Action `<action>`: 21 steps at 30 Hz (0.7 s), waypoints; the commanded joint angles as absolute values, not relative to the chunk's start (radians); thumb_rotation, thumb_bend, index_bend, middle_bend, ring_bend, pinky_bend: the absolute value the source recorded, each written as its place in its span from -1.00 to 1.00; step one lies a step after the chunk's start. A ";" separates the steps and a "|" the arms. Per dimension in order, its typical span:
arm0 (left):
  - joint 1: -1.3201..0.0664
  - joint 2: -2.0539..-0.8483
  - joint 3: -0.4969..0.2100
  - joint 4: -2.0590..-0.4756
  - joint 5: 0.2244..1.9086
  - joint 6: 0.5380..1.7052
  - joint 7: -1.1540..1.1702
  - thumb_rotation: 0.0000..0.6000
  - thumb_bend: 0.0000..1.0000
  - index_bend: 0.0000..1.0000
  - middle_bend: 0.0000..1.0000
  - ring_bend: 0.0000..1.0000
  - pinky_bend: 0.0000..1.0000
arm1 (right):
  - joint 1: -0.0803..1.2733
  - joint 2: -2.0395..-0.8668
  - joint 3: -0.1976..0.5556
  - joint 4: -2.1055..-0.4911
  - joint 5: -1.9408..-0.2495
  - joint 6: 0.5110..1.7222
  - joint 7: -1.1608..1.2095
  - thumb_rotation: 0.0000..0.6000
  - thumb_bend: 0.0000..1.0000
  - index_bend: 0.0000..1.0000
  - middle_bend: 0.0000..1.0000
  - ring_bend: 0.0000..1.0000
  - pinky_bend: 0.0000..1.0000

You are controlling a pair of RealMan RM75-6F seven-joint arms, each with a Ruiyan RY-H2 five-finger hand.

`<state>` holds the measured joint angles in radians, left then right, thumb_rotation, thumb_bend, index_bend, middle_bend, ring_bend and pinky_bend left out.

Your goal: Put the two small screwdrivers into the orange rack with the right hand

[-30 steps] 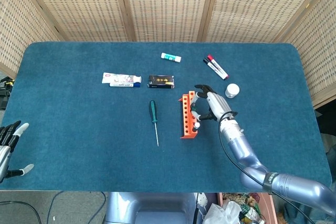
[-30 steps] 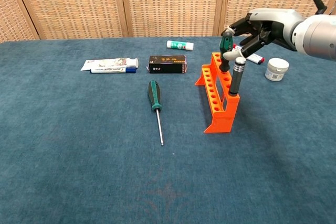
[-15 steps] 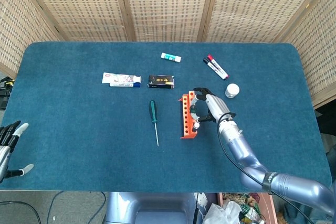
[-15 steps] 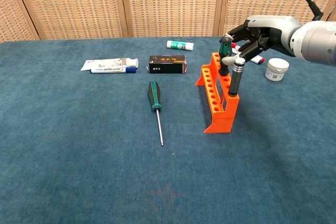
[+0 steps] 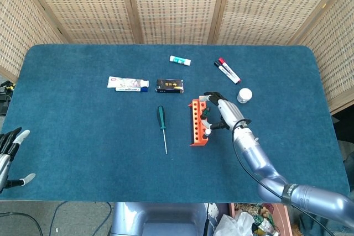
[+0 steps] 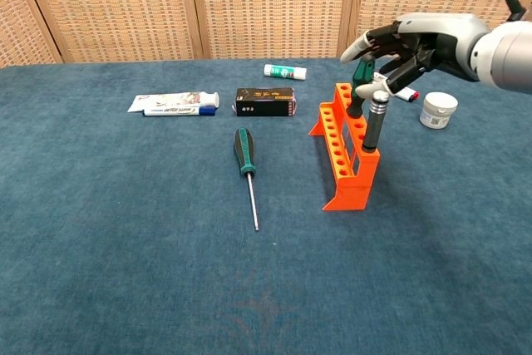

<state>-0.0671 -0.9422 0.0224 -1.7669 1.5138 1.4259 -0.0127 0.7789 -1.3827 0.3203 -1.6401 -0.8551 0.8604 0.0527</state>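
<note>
- The green-handled small screwdriver [image 6: 361, 87] stands upright in a hole of the orange rack [image 6: 343, 149], near its far end, its long axis vertical; just in front of it a grey-handled small screwdriver [image 6: 376, 122] stands upright in the same rack.
- The right robot hand [image 6: 403, 43] is to the right of the green handle, reaching in from the side, fingers spread around its top; whether a fingertip touches it I cannot tell, so I cannot say if it is held or let go.
- Judged from this, both small tools are seated and the next move is to draw the hand back to the right, away from the rack, and up, so neither screwdriver is dragged.
- A larger green screwdriver [image 6: 247, 165] lies flat on the table [image 6: 125, 230], well to the rack's left, shaft pointing toward the robot.
- The left robot hand [image 5: 9, 148] hangs open at the table's near left edge, far off.
</note>
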 commanded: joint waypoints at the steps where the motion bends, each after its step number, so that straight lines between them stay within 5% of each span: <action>1: -0.065 -0.940 0.024 -1.766 1.518 1.428 -0.018 1.00 -1.00 -1.00 -1.00 -1.00 -1.00 | 0.760 -1.347 0.318 -1.683 -0.877 0.870 0.060 1.00 -0.45 -0.55 -0.81 -1.00 -0.80; 6: -0.062 -0.935 0.027 -1.764 1.532 1.438 -0.036 1.00 -1.00 -1.00 -1.00 -1.00 -1.00 | 0.711 -1.267 0.312 -1.780 -0.948 0.899 0.088 1.00 -0.57 -0.56 -0.86 -1.00 -0.80; 12: -0.054 -0.935 0.025 -1.752 1.536 1.457 -0.045 1.00 -1.00 -1.00 -1.00 -1.00 -1.00 | 0.606 -1.142 0.261 -1.857 -1.138 1.000 0.101 1.00 -1.00 -0.72 -1.00 -1.00 -0.93; 21: -0.034 -0.951 0.031 -1.740 1.573 1.504 -0.028 1.00 -1.00 -1.00 -1.00 -1.00 -1.00 | 0.327 -1.093 0.073 -1.764 -1.545 1.456 -0.055 1.00 -1.00 -0.98 -1.00 -1.00 -1.00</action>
<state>-0.0363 -0.9500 0.0297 -1.7409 1.5697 1.5019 -0.0281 0.4608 -1.1182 0.1682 -1.8096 -1.4019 1.2778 0.0126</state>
